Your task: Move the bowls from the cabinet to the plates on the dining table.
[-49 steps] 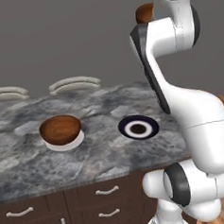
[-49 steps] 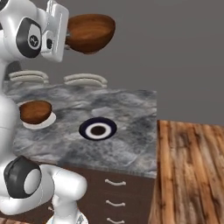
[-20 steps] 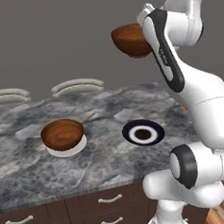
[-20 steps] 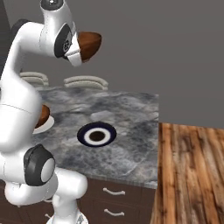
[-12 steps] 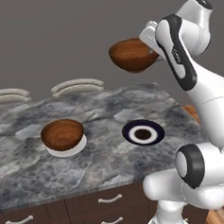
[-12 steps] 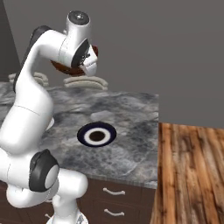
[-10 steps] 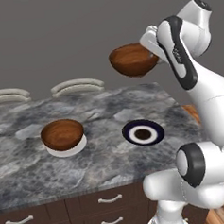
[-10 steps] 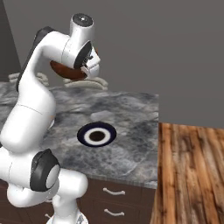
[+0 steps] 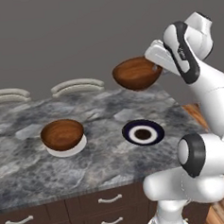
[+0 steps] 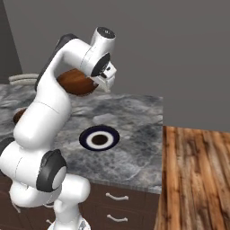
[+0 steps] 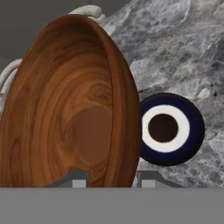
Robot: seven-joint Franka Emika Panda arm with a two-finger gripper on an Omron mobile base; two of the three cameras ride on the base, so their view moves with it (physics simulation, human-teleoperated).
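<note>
My gripper (image 9: 155, 66) is shut on the rim of a glossy reddish-brown bowl (image 9: 137, 73) and holds it in the air above the dining table (image 9: 103, 164), well above the navy plate (image 9: 143, 132). In the hand view the bowl (image 11: 65, 109) is clamped between the fingertips (image 11: 74, 179), with the navy plate (image 11: 168, 129) right beside it on the marble. The other bowl (image 9: 62, 133) rests on the white plate (image 9: 65, 151) at the table's left. From the right base view the held bowl (image 10: 75, 82) is half hidden behind the arm, above the navy plate (image 10: 99, 138).
Two pale curved chair backs (image 9: 77, 86) (image 9: 7, 95) stand along the table's far edge. Dark drawers with silver handles (image 9: 107, 199) run under the top. The table ends at the right over a wooden floor (image 10: 193, 179).
The arm has swung forward and brought the held bowl down from high up to a lower height, still well above the navy plate. The bowl on the white plate has stayed put.
</note>
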